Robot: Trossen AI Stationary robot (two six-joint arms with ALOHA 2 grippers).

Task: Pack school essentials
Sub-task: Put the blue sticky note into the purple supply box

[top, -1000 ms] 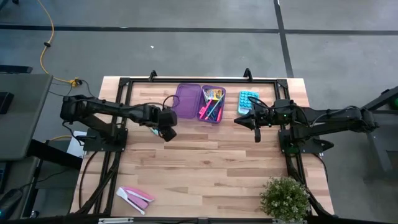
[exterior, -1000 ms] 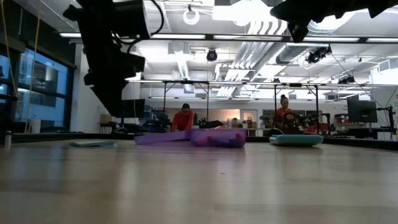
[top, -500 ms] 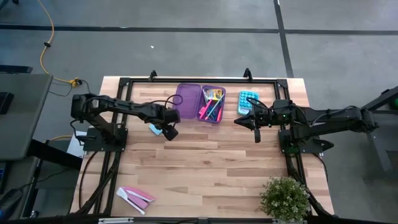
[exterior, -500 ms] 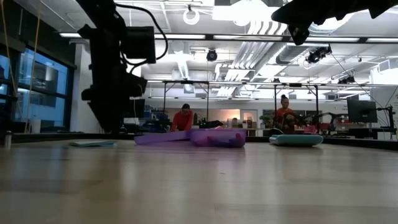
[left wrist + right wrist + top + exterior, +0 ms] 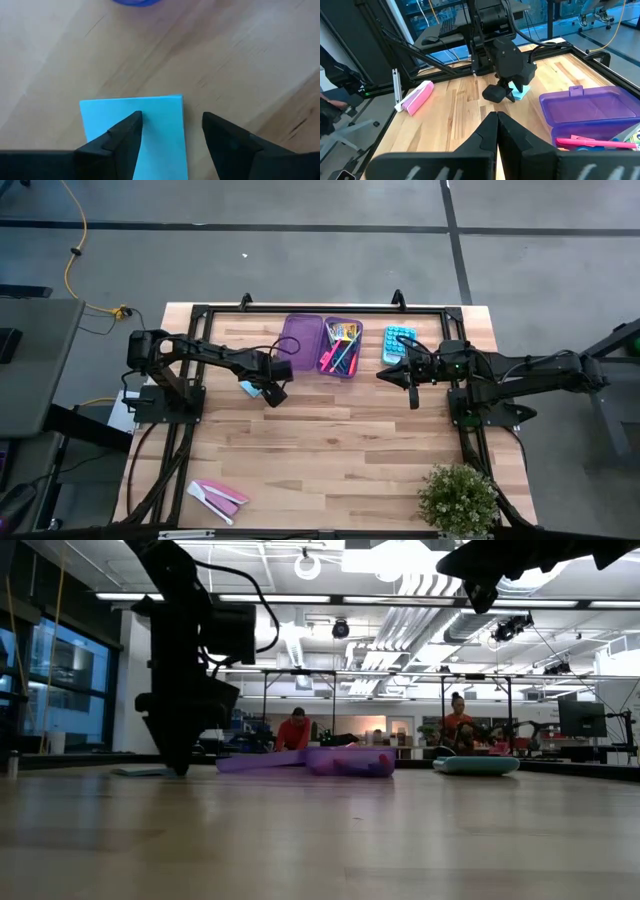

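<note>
Two dark grippers over one light wooden table (image 5: 330,440). Left gripper (image 5: 170,135): jaws spread apart, lowered onto the light-blue square notepad (image 5: 150,130), one finger standing over the pad, the other past its edge; nothing clasped between them. In the high view the notepad (image 5: 250,388) lies on the boards just beside the open lid of the purple plastic case (image 5: 322,346), partly under the left gripper (image 5: 272,393). Right gripper (image 5: 412,385): fingers pressed together, empty, hanging above the table near the light-blue calculator with round buttons (image 5: 398,343). Case contents: pink markers, a yellow item and pencils, packed in the tray half. A pink-and-white stapler rests at the table's near left corner; small green potted plant (image 5: 458,498) at the near right. No legible writing or labels on any item.
</note>
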